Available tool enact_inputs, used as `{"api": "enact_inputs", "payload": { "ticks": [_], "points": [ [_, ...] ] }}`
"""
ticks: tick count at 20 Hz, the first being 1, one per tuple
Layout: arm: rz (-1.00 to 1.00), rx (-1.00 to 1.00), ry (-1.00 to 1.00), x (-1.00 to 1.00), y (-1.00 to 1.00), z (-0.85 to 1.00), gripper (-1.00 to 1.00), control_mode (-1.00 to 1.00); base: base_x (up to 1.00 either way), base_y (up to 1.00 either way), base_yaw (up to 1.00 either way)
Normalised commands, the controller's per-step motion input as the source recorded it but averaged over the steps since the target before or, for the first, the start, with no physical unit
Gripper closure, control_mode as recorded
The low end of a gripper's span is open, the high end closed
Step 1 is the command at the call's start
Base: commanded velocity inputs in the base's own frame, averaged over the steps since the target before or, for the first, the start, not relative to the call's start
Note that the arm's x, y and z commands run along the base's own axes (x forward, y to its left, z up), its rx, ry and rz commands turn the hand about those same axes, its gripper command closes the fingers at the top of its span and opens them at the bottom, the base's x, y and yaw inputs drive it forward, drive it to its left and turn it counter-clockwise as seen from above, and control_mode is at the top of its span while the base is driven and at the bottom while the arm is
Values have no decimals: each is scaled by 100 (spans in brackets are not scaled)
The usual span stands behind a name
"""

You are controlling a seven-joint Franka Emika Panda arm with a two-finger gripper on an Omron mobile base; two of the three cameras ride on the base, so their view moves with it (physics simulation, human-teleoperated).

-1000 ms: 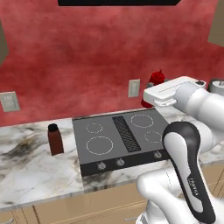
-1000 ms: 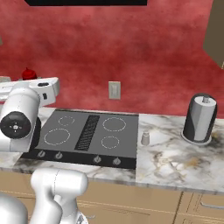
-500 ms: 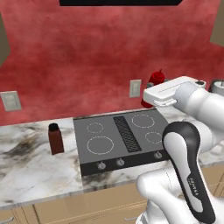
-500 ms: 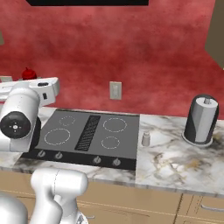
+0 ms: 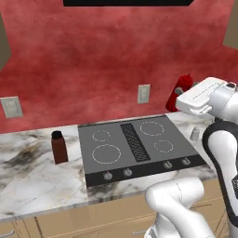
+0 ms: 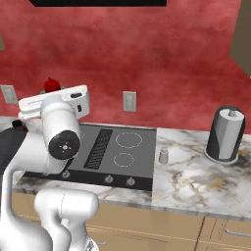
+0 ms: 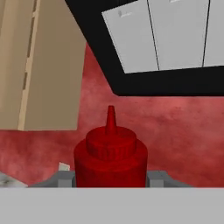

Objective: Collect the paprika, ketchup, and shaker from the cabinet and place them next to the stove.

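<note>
My gripper (image 7: 110, 177) is shut on the ketchup (image 7: 110, 153), a red squeeze bottle whose nozzle points up in the hand view. In the left base view the ketchup (image 5: 180, 91) hangs in the air past the white hand, over the stove's right back corner. The stove (image 5: 135, 148) is a dark cooktop with white rings and front knobs. The paprika (image 5: 59, 147) stands upright on the marble counter, just left of the stove. The shaker (image 6: 163, 155) stands upright on the counter at the stove's right edge. A tan cabinet (image 7: 43, 65) side shows upper left in the hand view.
A paper towel holder with a roll on it stands on the counter at the right, beyond the shaker. Wall outlets (image 5: 143, 93) sit on the red backsplash. A black range hood (image 5: 125, 2) hangs above the stove. Marble counter (image 6: 196, 176) stretches between the shaker and the paper towel holder.
</note>
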Motion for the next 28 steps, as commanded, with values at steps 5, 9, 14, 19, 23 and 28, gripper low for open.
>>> {"api": "enact_inputs", "payload": {
  "ticks": [5, 9, 14, 19, 23, 28],
  "points": [
    [8, -10, -1, -10, -66, -17, 100, -100, 0, 0, 0],
    [2, -11, 0, -14, -50, -29, 100, -100, 0, 0, 0],
    [0, -10, 5, -29, -54, -47, 100, -100, 0, 0, 0],
    [0, -7, 2, -51, -52, -58, 100, -100, 0, 0, 0],
    [0, -1, 0, -51, -51, -54, 100, -100, 0, 0, 0],
    [0, 0, 1, -22, -38, -43, 100, -100, 0, 0, 0]
  ]
}}
